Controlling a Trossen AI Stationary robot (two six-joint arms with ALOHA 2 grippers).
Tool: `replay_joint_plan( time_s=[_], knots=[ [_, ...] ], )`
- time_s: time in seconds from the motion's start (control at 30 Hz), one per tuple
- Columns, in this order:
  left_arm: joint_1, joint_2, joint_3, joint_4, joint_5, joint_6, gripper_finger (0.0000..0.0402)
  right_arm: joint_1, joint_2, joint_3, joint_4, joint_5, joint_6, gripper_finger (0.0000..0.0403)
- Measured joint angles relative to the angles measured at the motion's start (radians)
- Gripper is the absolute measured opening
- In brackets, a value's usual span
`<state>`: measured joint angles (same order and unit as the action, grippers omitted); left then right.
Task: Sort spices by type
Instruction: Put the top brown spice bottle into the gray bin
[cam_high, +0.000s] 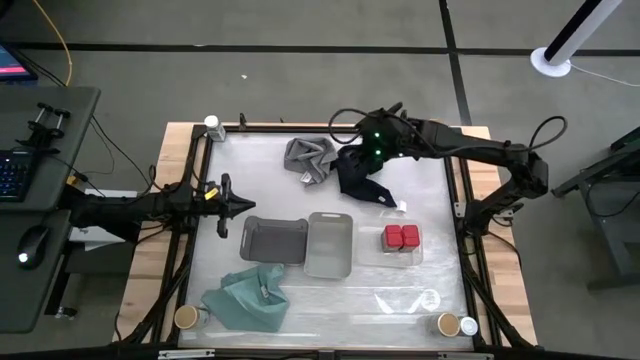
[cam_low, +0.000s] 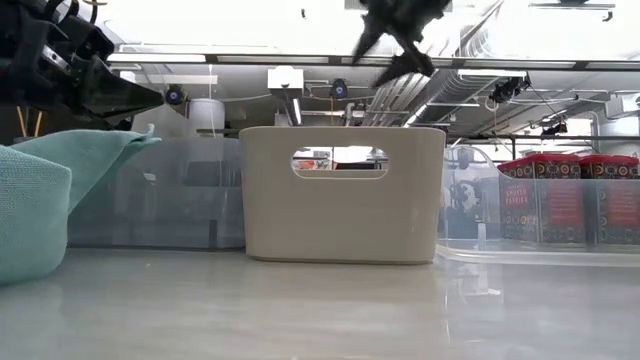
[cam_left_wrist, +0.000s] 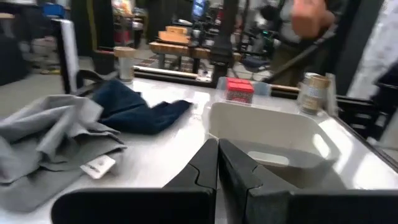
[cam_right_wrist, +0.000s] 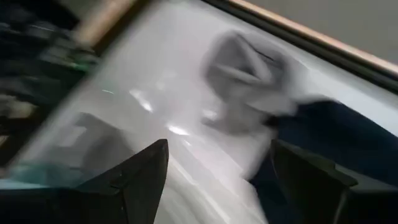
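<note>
Two red boxy jars (cam_high: 401, 238) stand in the clear tray (cam_high: 372, 252); one red jar (cam_left_wrist: 239, 90) also shows in the left wrist view. A tan-topped jar (cam_high: 186, 318) stands at the near left corner. Another tan-topped jar (cam_high: 448, 324) and a white-capped jar (cam_high: 468, 326) stand at the near right. A second white-capped jar (cam_high: 212, 123) is at the far left corner. My right gripper (cam_right_wrist: 217, 180) is open and hovers over the navy cloth (cam_high: 360, 175), beside the grey cloth (cam_high: 310, 158). My left gripper (cam_left_wrist: 217, 163) is shut, left of the dark grey tray (cam_high: 272, 240).
A light grey tray (cam_high: 330, 243) sits between the dark grey tray and the clear tray. A teal cloth (cam_high: 245, 298) lies bunched at the near left. A wooden frame (cam_high: 330, 128) rims the table. A person (cam_left_wrist: 311, 18) shows beyond the table's right side.
</note>
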<state>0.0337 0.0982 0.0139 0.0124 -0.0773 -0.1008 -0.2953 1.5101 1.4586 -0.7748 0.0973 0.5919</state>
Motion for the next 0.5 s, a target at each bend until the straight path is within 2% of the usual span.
replay_joint_plan(
  time_s=[0.07,0.2,0.3,0.37,0.5],
  knots=[
    [0.000,0.000,0.000,0.008,-0.046,0.000,0.0000,-0.020,0.000,0.000,-0.130,0.059,0.015,0.0279],
    [0.000,0.000,0.000,0.015,-0.091,0.000,0.0000,-0.080,0.000,0.000,-0.409,0.278,0.095,0.0279],
    [0.000,0.000,0.000,0.016,-0.093,0.000,0.0000,-0.186,0.000,0.000,-0.534,0.399,0.159,0.0279],
    [0.000,0.000,0.000,0.015,-0.093,0.000,0.0000,-0.293,0.000,0.000,-0.544,0.420,0.163,0.0279],
    [0.000,0.000,0.000,0.016,-0.094,0.000,0.0000,-0.536,0.031,0.000,-0.509,0.353,0.129,0.0279]
  ],
)
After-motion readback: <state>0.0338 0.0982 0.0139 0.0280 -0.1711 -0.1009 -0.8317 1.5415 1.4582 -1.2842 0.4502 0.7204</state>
